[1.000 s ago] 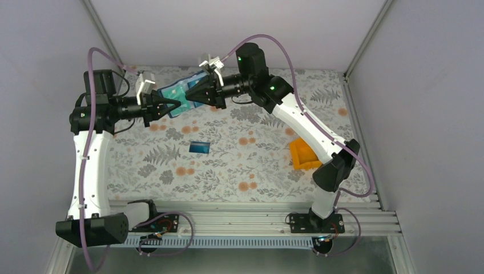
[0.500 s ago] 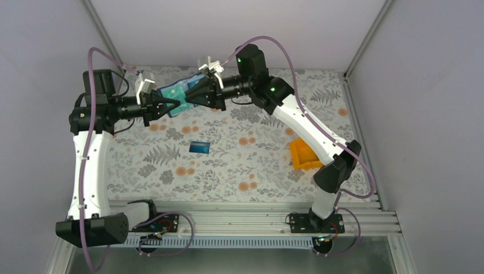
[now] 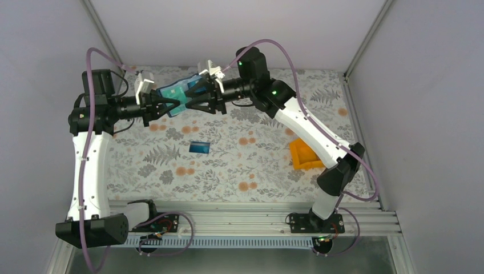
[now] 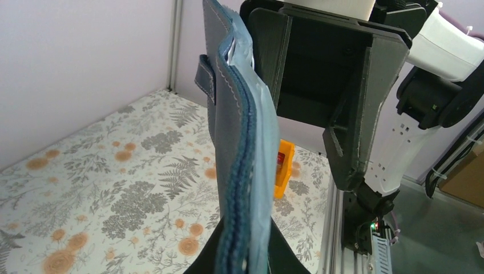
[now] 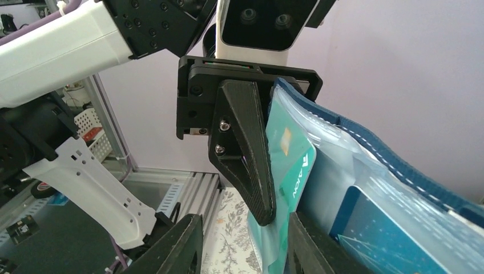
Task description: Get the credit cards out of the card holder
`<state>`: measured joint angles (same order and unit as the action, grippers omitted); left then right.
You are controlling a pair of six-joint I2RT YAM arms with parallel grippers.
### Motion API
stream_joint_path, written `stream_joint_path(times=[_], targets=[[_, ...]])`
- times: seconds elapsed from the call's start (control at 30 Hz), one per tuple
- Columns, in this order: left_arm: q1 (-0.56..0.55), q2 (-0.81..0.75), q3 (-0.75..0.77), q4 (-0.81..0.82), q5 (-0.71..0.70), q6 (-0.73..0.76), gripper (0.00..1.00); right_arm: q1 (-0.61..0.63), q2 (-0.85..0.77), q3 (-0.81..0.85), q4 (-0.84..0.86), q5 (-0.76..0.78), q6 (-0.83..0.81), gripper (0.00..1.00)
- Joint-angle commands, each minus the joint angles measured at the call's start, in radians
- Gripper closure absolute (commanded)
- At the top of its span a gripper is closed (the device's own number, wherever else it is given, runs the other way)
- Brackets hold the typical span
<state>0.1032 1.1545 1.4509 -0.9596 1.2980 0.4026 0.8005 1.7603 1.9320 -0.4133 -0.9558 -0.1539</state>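
My left gripper [image 3: 173, 103] is shut on the card holder [image 3: 171, 91] and holds it upright above the far part of the table. In the left wrist view the holder [image 4: 237, 142] stands edge-on between my fingers [image 4: 205, 260]. My right gripper [image 3: 193, 98] is open right beside the holder, one finger on each side of its lower edge. In the right wrist view my gripper [image 5: 244, 221] is open, and a teal-green card [image 5: 291, 165] and a blue card [image 5: 388, 234] sit in the holder's clear pockets. Another blue card [image 3: 200, 147] lies flat on the table.
An orange bin [image 3: 302, 155] stands on the table's right side, under the right arm. It also shows in the left wrist view [image 4: 283, 171], with a red card [image 4: 281, 158] in it. The floral cloth [image 3: 240, 165] covers the table.
My right gripper's jaws have spread open and it has shifted slightly toward the near side of the table. My left gripper keeps the holder in the same place.
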Motion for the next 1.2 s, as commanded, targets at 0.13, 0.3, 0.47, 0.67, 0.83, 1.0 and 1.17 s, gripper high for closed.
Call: stream_joint_path(times=[0.13, 0.3, 0.47, 0.67, 0.83, 1.0, 1.17], targets=[[-0.019, -0.004, 0.027, 0.081, 0.055, -0.004, 0.98, 0.090, 0.101, 0.128, 0.011, -0.038, 0.241, 0.65], [-0.019, -0.006, 0.033, 0.087, 0.030, -0.002, 0.98, 0.082, 0.176, 0.199, 0.003, -0.039, 0.479, 0.63], [-0.019, -0.006, 0.041, 0.088, 0.058, -0.004, 0.98, 0.083, 0.145, 0.137, 0.063, -0.044, 0.494, 0.70], [-0.020, -0.002, 0.050, 0.086, 0.079, -0.010, 0.97, 0.084, 0.121, 0.134, 0.042, -0.070, 0.423, 0.94], [-0.019, -0.003, 0.046, 0.091, 0.074, -0.024, 0.98, 0.089, 0.088, 0.138, 0.014, -0.119, 0.336, 0.96], [-0.020, -0.007, 0.044, 0.082, 0.088, -0.027, 0.92, 0.077, 0.032, 0.117, -0.029, -0.138, 0.220, 0.96], [-0.019, -0.009, 0.053, 0.034, 0.149, 0.034, 0.98, 0.043, -0.007, 0.080, 0.001, -0.170, 0.222, 0.96]])
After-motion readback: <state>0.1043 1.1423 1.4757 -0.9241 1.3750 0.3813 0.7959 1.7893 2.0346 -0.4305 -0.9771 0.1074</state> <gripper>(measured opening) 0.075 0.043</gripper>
